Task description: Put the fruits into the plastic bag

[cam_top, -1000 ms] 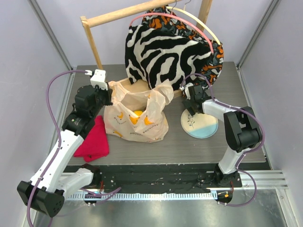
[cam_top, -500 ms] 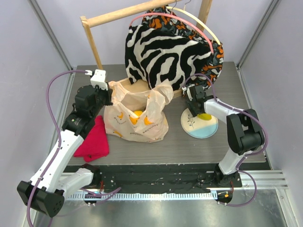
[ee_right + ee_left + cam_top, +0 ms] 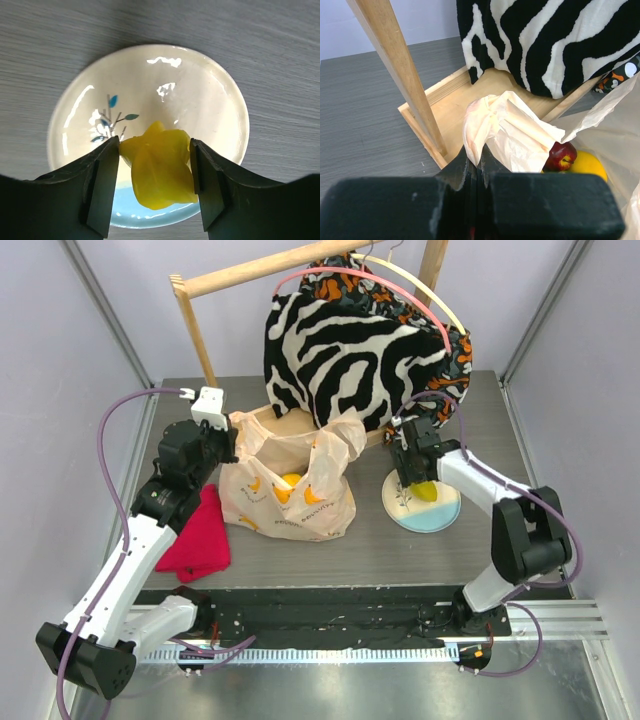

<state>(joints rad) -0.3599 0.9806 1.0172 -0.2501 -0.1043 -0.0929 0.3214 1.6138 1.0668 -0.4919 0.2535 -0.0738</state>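
The plastic bag (image 3: 290,490) stands open beside the wooden rack (image 3: 400,65). It holds 2 visible fruits, a dark red apple (image 3: 561,156) touching a yellow-orange fruit (image 3: 587,166). The left gripper (image 3: 479,160) has its fingers pressed together on the bag's bunched rim.

The plate (image 3: 200,85) carries 1 fruit, a yellow starfruit (image 3: 161,167). The right gripper (image 3: 152,160) clamps it, 1 finger against each side. In the right wrist view its long axis and ribs run top to bottom between the fingers, with the narrow tip toward the plate's leaf drawing. I cannot tell whether it touches the plate.
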